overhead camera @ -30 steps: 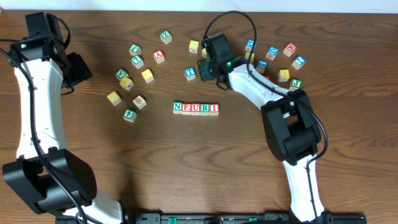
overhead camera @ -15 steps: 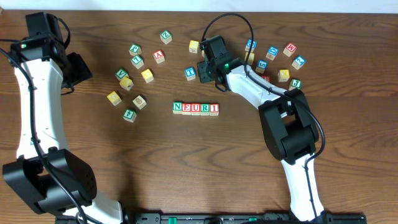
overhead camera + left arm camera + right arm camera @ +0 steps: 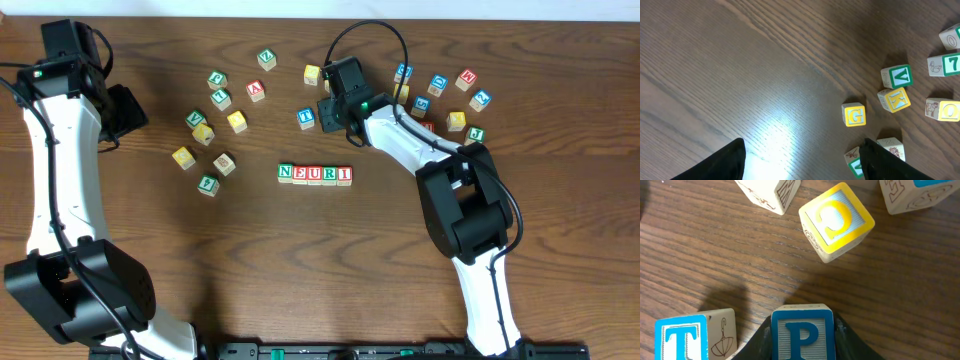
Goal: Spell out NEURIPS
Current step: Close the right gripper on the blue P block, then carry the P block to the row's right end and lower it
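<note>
Five cubes, N (image 3: 286, 173), E (image 3: 300, 174), U (image 3: 314, 175), R (image 3: 329, 175) and I (image 3: 344, 175), stand touching in one row at the middle of the table (image 3: 300, 260), just as they did a second ago. We find the change at the right gripper (image 3: 802, 340): its fingers (image 3: 759, 344) have closed in and now press both sides of the blue P cube (image 3: 802, 332). That cube stands on the wood between the row and the far edge, just beside the blue T cube (image 3: 682, 337) and near a yellow-faced cube (image 3: 836, 220). The left gripper (image 3: 802, 165) has not moved; it hangs near the left edge, fingers spread with nothing between them, to the left of the loose G cube (image 3: 854, 114), K cube (image 3: 894, 99) and V cube (image 3: 898, 76).
</note>
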Robot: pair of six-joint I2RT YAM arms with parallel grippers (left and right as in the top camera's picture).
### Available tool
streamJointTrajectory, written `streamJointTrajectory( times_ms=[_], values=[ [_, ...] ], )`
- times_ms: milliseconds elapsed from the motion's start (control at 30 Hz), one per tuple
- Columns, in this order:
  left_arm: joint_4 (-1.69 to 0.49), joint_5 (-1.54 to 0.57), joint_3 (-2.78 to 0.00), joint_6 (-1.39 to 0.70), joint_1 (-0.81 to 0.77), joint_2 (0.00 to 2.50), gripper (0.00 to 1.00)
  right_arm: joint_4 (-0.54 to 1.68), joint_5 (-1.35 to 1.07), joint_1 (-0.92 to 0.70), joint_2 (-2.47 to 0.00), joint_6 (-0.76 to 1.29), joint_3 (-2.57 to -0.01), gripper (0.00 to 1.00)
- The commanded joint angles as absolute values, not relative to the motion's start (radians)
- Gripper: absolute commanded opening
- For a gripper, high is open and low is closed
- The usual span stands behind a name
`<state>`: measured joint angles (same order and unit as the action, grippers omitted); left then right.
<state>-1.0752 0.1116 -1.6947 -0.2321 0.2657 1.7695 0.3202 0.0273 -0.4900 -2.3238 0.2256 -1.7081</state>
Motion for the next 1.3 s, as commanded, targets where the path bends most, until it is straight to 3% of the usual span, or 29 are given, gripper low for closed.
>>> streamJointTrajectory(
  times_ms=[0,467,800,1000,1267],
  values=[
    [-1.081,0.124,-1.706,-0.231,0.268,1.773,0.72,0.332,0.039,-0.492,-2.286,0.232,-1.718,0.22],
    [-1.081,0.124,-1.706,-0.231,0.268,1.773,0.72,0.458,0.039,-0.492,-2.12,0.231,-1.718,0.21],
    [-1.081,0.124,-1.706,-0.231,0.268,1.773,0.72,0.767,0.039,-0.492,-1.907,0.236,-1.718,0.25],
    [-1.081,0.124,-1.706,-0.231,0.268,1.773,0.72,0.957,0.039,-0.491,-1.905,0.305,-1.707,0.25],
    [-1.081,0.124,-1.706,-0.231,0.268,1.773,0.72,0.946,0.039,-0.491,-1.908,0.373,-1.552,0.25]
  ],
)
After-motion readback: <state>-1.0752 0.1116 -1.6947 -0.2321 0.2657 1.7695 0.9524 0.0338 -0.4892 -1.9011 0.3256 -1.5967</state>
